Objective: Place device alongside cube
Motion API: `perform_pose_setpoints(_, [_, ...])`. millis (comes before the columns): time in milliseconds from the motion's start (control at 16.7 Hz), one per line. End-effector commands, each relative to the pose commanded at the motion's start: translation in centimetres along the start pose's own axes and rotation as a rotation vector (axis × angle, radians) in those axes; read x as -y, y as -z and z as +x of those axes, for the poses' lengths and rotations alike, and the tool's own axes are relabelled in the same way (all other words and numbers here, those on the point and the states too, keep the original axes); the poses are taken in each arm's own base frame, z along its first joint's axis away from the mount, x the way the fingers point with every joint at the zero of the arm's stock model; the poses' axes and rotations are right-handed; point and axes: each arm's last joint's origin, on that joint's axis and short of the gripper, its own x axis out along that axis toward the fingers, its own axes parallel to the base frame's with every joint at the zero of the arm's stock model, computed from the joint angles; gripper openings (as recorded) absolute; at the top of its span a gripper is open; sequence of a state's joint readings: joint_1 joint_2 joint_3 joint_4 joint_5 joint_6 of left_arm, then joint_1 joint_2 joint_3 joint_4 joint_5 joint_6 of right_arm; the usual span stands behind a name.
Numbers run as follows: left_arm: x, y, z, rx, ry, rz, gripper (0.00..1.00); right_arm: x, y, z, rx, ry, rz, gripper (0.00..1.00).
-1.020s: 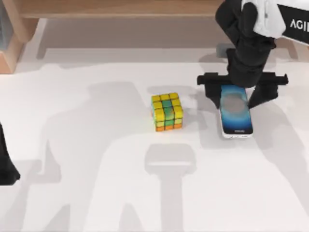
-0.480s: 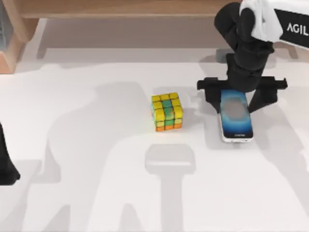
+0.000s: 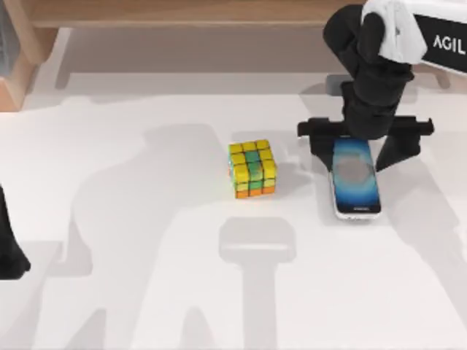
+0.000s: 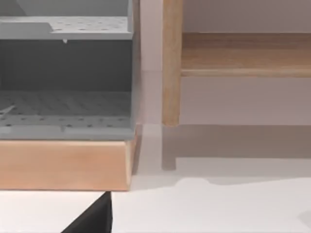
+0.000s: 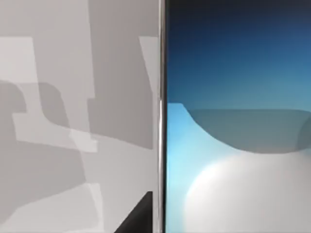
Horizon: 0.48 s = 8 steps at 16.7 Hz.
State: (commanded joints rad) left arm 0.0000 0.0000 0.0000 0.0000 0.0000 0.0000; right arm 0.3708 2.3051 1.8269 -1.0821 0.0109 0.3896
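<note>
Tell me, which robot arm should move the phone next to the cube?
The right. Its right gripper sits over the phone, right of the cube. The left arm is parked at the table's left edge.

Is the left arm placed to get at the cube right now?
Probably not without a long reach: the left arm sits at the table's left edge, far from the cube, though bare table lies between them.
</note>
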Motion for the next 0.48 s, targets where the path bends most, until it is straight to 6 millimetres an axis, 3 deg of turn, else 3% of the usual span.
perform_pose_setpoints(120, [0.00,0.00,0.00,0.000,0.000,0.000,1.00,0.00,0.00,0.00,0.000,0.000,0.000,0.98])
perform_pose_setpoints(480, [0.00,0.00,0.00,0.000,0.000,0.000,1.00,0.00,0.00,0.00,0.000,0.000,0.000,1.00])
